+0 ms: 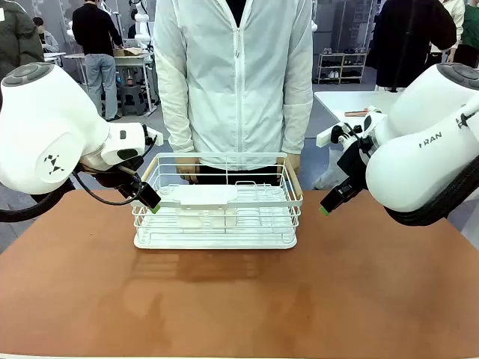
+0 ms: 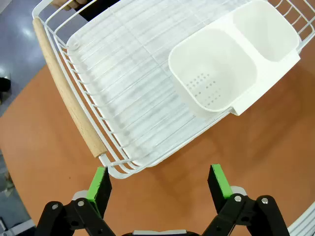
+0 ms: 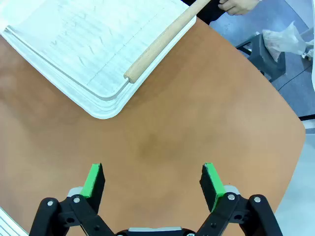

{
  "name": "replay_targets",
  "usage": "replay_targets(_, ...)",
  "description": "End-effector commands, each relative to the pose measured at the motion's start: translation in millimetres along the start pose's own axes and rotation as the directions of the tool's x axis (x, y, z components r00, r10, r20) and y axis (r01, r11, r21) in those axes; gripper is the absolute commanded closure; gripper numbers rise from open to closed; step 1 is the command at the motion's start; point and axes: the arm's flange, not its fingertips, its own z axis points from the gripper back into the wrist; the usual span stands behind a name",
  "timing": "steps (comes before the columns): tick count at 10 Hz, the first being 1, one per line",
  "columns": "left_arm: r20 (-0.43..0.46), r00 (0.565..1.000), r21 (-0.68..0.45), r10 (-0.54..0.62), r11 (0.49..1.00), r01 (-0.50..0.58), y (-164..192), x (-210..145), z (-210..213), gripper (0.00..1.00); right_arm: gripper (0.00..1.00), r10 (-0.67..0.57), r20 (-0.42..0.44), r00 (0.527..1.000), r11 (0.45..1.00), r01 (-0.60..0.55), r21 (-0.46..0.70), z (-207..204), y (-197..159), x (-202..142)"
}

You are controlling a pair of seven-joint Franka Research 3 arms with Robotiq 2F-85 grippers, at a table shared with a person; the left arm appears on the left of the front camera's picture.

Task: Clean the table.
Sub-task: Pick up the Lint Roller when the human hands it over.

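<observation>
The reddish-brown table [image 1: 239, 299] spreads across the front view. On its far middle stands a white wire rack [image 1: 218, 200] with wooden handles. My left gripper [image 1: 152, 205] hangs open just above the rack's left end; in the left wrist view its green pads [image 2: 100, 183] straddle the rack's near corner [image 2: 118, 169]. My right gripper [image 1: 326, 208] is open too, hovering over bare table to the right of the rack, with nothing between its fingers [image 3: 211, 179]. The rack's corner and one wooden handle [image 3: 162, 42] lie ahead of it.
A white two-cup drainer [image 2: 231, 64] hooks on the rack's side. A person in a white jacket [image 1: 236, 75] stands behind the rack, hands [image 1: 187, 172] at its far rim. A white-topped table [image 1: 359, 101] stands at back right. Faint wet streaks [image 1: 172, 292] mark the tabletop.
</observation>
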Motion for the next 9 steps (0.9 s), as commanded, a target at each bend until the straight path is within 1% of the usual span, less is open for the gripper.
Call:
replay_targets(1, 0.000, 1.000, 0.000, 0.000, 1.000, 0.000, -0.1, 0.0, 0.0, 0.00, 0.00, 0.000, 0.000, 1.000, 1.000, 0.000, 0.000, 0.0, 0.0, 0.0)
replay_targets(9, 0.000, 1.000, 0.000, 0.000, 1.000, 0.000, -0.1, 0.0, 0.0, 0.00, 0.00, 0.000, 0.000, 1.000, 1.000, 0.000, 0.000, 0.0, 0.0, 0.0)
